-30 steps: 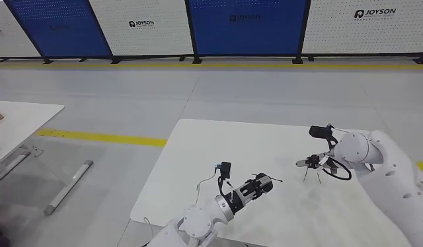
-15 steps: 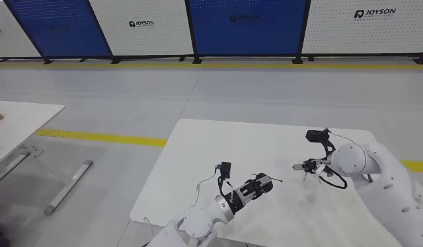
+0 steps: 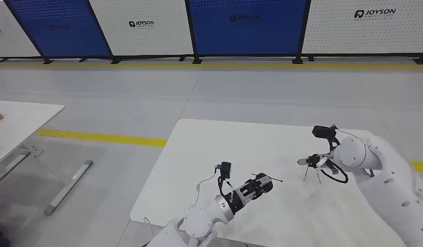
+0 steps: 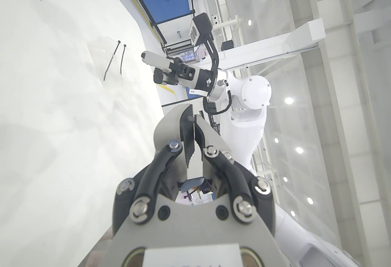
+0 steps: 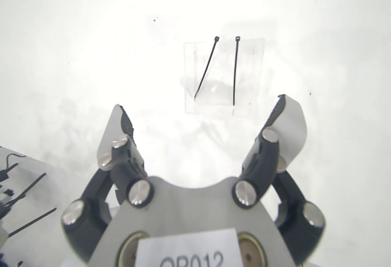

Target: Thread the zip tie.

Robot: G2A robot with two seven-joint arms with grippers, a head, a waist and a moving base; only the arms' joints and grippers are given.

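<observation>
You have the left gripper over the near part of the white table. Its fingers are clenched on a thin black zip tie that sticks out past both sides of the tip. To its right, your right gripper hangs released, fingers spread wide. It is above a clear square plastic sheet where two more black zip ties lie side by side, not touching.

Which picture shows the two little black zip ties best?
The right wrist view: both zip ties lie close and whole on a clear sheet, heads visible. The left wrist view shows them small and far off; the top view, as thin dark lines.
</observation>
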